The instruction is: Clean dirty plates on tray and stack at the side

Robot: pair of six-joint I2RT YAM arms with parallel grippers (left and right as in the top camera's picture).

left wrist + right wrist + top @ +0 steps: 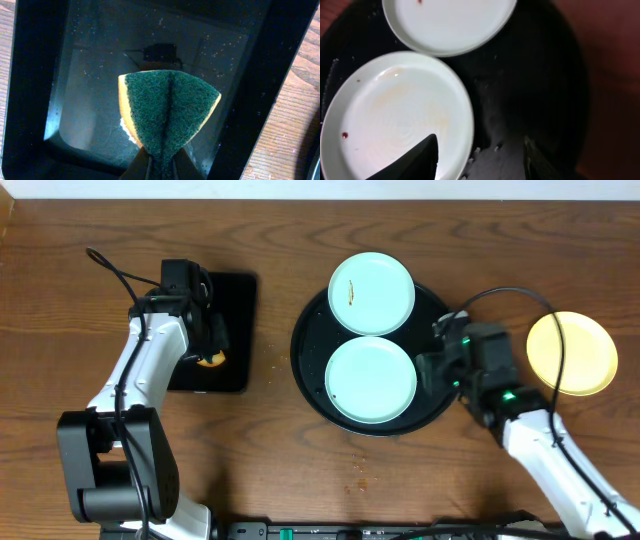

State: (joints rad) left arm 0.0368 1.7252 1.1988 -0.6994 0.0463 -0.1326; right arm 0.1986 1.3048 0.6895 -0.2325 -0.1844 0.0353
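Note:
The round black tray (pixel 302 330) holds two pale blue-white plates. The far plate (pixel 372 293) has a brown smear. The near plate (pixel 370 380) shows faint streaks and a red speck in the right wrist view (pixel 395 115). The pale yellow plate (pixel 572 353) lies on the table to the right of the tray. My right gripper (pixel 440 365) is open at the tray's right side. Its fingers (pixel 477 157) straddle the near plate's right rim. My left gripper (pixel 211 350) is shut on a green and yellow sponge (pixel 167 107) over the rectangular tray.
The smaller rectangular black tray (pixel 238 330) lies at the left, wet and speckled in the left wrist view (pixel 75 100). A few crumbs (pixel 358 465) lie on the wood in front of the round tray.

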